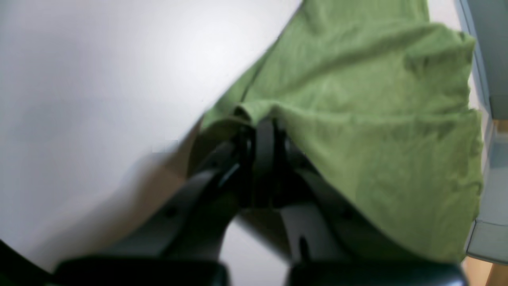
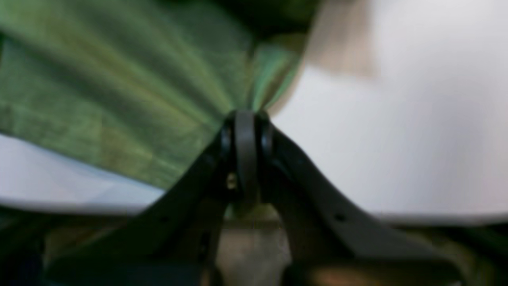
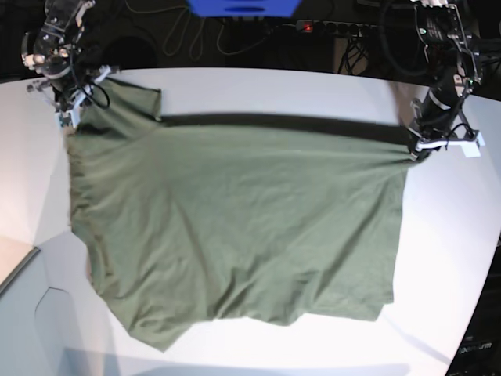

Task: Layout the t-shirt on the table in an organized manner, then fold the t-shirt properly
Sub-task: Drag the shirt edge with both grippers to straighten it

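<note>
The olive-green t-shirt (image 3: 235,219) lies spread over the white table (image 3: 313,86), its far edge stretched taut and lifted, casting a dark shadow band behind it. My left gripper (image 3: 415,150) pinches the shirt's far right corner, and in the left wrist view the left gripper (image 1: 262,123) has its jaws shut on a fold of the t-shirt (image 1: 357,99). My right gripper (image 3: 69,119) holds the far left corner by the hem. In the blurred right wrist view the right gripper (image 2: 246,115) is shut on the t-shirt (image 2: 119,91), which fans out from it.
A blue object (image 3: 243,6), a power strip (image 3: 313,26) and cables sit behind the table's far edge. The table's curved edge cuts in at the lower left, with a grey panel (image 3: 23,313) beyond it.
</note>
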`<state>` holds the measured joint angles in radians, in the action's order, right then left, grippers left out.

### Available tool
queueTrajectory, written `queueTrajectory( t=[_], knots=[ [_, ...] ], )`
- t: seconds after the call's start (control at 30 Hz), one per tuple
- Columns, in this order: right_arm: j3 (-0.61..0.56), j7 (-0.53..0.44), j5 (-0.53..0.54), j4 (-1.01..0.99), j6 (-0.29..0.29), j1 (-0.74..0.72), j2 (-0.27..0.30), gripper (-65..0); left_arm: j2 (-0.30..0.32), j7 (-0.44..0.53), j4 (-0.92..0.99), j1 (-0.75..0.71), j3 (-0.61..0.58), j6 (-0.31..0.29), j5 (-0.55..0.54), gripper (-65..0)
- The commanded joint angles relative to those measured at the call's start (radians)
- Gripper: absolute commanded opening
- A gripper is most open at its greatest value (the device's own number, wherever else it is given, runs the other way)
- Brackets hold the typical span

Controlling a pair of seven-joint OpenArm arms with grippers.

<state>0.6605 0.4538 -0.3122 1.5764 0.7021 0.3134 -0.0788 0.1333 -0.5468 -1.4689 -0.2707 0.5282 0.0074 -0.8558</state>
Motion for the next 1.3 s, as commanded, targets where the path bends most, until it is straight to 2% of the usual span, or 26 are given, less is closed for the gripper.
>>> queueTrajectory(
  t=[0.0,0.13,0.27,0.5,0.7,1.27],
  knots=[
    [0.002,-0.025,0.023,0.051,-0.004,0.010,0.003,-65.0,0.012,0.015,-0.022,0.000,0.008,-0.007,-0.012,-64.8],
    [0.002,-0.023,0.054,0.160,-0.004,0.063,-0.016,-65.0,0.012,0.018,-0.022,-0.017,0.008,-0.007,-0.012,-64.8],
    [0.002,-0.025,0.127,0.232,-0.004,0.108,-0.025,-65.0,0.012,0.015,-0.026,-0.022,0.008,-0.007,-0.012,-64.8],
    [0.003,-0.025,0.169,0.249,-0.004,0.119,-0.028,-65.0,0.012,0.020,-0.026,-0.028,0.008,-0.007,-0.012,-64.8],
    [0.054,-0.025,0.278,0.302,-0.004,0.108,-0.026,-65.0,0.012,0.021,-0.028,-0.017,0.010,-0.007,-0.012,-64.8],
    [0.048,-0.019,0.272,0.287,-0.004,-0.125,-0.020,-65.0,0.012,0.017,-0.014,0.164,0.000,-0.007,0.000,-64.8]
  ],
)
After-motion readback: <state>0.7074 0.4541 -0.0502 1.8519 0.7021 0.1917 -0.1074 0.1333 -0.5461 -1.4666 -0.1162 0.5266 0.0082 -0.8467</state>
